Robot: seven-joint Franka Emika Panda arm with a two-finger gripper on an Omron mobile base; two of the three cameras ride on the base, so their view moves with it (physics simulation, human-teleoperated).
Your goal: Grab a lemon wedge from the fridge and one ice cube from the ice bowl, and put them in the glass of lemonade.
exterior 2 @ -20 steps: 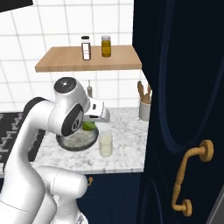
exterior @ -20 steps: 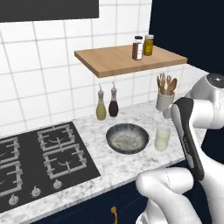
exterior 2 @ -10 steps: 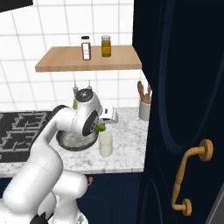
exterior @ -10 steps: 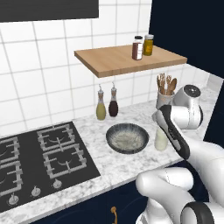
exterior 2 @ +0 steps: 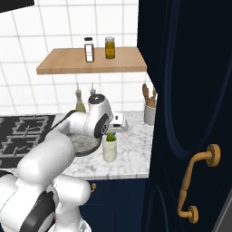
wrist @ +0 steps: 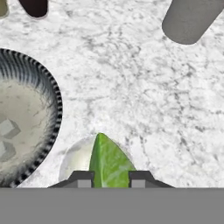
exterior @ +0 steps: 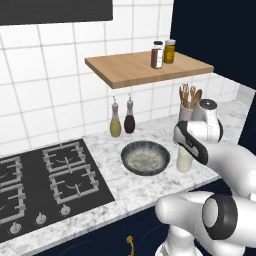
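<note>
My gripper is shut on the lemon wedge, a green-yellow sliver between the two dark fingertips. It hangs just over the rim of the glass of lemonade. From the right base view the wedge sits at the top of the glass, under the gripper. In the left base view the arm hides only the top of the glass. The ice bowl lies close to the left with ice cubes in it; it is also in both base views. The fridge is out of view.
A white utensil cup stands behind the glass. Two bottles stand by the wall under a wooden shelf. The stove lies left. A navy cabinet door with a brass handle stands close on the right.
The arm has swung forward and down, carrying the lemon wedge from above the bowl's edge to just over the glass.
</note>
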